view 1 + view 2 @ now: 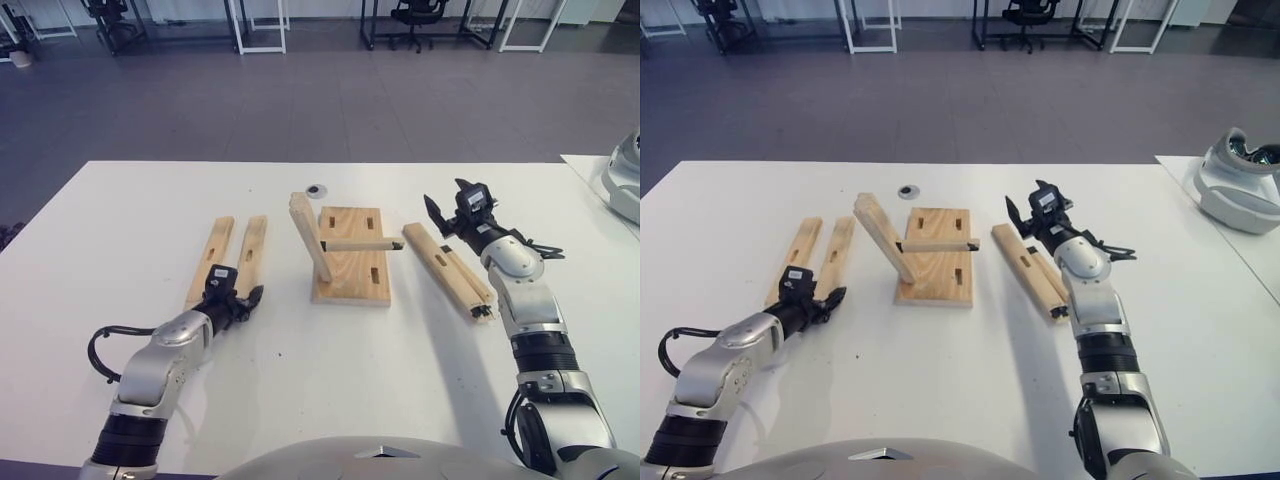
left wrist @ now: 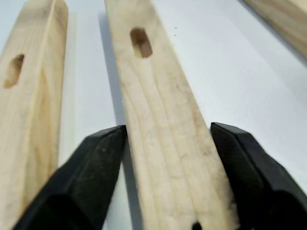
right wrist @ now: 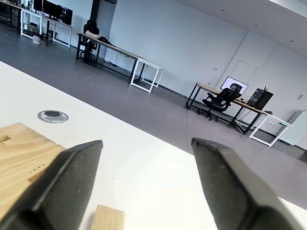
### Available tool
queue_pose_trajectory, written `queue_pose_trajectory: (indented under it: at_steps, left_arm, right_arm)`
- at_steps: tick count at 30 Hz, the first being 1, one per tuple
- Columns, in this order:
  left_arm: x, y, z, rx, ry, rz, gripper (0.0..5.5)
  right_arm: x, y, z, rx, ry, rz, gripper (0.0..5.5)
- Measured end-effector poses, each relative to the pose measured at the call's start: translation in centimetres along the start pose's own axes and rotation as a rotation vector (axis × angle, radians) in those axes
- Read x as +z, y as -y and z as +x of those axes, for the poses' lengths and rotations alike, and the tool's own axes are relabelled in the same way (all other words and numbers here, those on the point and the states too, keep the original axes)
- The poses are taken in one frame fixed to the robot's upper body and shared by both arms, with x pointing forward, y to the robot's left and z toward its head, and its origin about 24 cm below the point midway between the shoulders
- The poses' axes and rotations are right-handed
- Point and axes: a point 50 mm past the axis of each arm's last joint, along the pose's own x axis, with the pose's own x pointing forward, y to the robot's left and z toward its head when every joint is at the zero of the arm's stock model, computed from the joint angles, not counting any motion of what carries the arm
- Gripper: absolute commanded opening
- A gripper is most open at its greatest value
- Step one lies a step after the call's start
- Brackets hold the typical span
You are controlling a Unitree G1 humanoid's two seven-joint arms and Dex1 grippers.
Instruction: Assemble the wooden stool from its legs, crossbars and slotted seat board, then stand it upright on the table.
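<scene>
The slotted seat board (image 1: 352,270) lies flat mid-table. One leg (image 1: 310,236) stands tilted in it, and a crossbar (image 1: 363,244) sticks out of that leg to the right. Two loose legs (image 1: 211,258) (image 1: 251,252) lie side by side on the left. My left gripper (image 1: 240,298) is open at the near end of the right one (image 2: 163,96), a fingertip (image 2: 96,158) on each side of it. Another leg and another crossbar lie together on the right. Just beyond their far end my right gripper (image 1: 452,206) is held open above the table, with nothing in it.
A small grey round cap (image 1: 317,190) sits in the table behind the seat board. A white headset (image 1: 1238,180) rests on the neighbouring table at far right. The table's front (image 1: 330,390) is bare white surface. Desks and chairs stand far behind.
</scene>
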Motion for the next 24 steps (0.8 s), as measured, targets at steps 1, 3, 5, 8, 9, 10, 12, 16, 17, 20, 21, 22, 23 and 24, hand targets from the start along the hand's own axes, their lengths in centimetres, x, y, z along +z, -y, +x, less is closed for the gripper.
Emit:
queue_pose_trajectory:
  at_steps: [1,3,5,8,9,10,12,16,17,20,21,22,23,24]
  left_arm:
    - [-0.1,0.0,0.1,-0.002,-0.01,0.027,2.44]
    - [-0.3,0.0,0.1,-0.002,-0.017,0.061,2.13]
    - [0.1,-0.3,0.1,0.01,0.002,0.067,2.11]
    - [0.8,-0.3,0.2,-0.01,0.061,-0.006,2.1]
    - [3.2,-0.1,0.2,-0.039,0.18,-0.04,2.1]
    - [5.5,-0.3,0.0,-0.05,0.289,-0.035,2.1]
    - [12.5,-1.1,-1.4,-0.085,0.597,0.045,2.1]
    - [20.7,0.3,-3.0,-0.276,0.873,0.268,2.1]
    - [21.8,0.9,-3.3,-0.317,0.91,0.309,2.1]
    - [23.1,2.7,-3.6,-0.405,0.942,0.401,2.1]
    - [23.1,3.3,-3.6,-0.429,0.94,0.423,2.1]
    - [23.1,3.7,-3.6,-0.437,0.945,0.442,2.1]
    - [23.1,4.0,-3.7,-0.442,0.946,0.462,2.1]
    - [23.1,4.2,-3.7,-0.441,0.951,0.485,2.1]
  right_arm:
    - [0.0,0.0,0.0,0.0,-0.001,0.0,3.44]
    - [-0.1,0.0,0.0,-0.002,-0.004,0.004,3.44]
    - [-0.1,-0.1,0.0,-0.006,-0.005,0.006,3.44]
    - [-0.3,-0.2,0.0,0.001,-0.019,0.067,3.44]
    - [0.1,0.2,0.3,0.014,-0.011,0.156,3.44]
    - [0.9,0.8,0.7,0.024,0.017,0.245,3.44]
    - [5.8,2.8,2.6,0.116,0.192,0.497,3.44]
    - [16.9,1.0,4.6,0.535,0.485,0.852,3.44]
    - [18.6,0.3,4.6,0.602,0.515,0.909,3.44]
    - [20.4,-0.5,4.7,0.671,0.535,1.079,3.44]
    - [20.7,-0.7,4.6,0.683,0.536,1.125,3.44]
    - [20.9,-0.7,4.5,0.684,0.541,1.157,3.44]
    - [21.1,-0.6,4.5,0.683,0.546,1.179,3.44]
    - [21.2,-0.4,4.4,0.684,0.55,1.205,3.23]
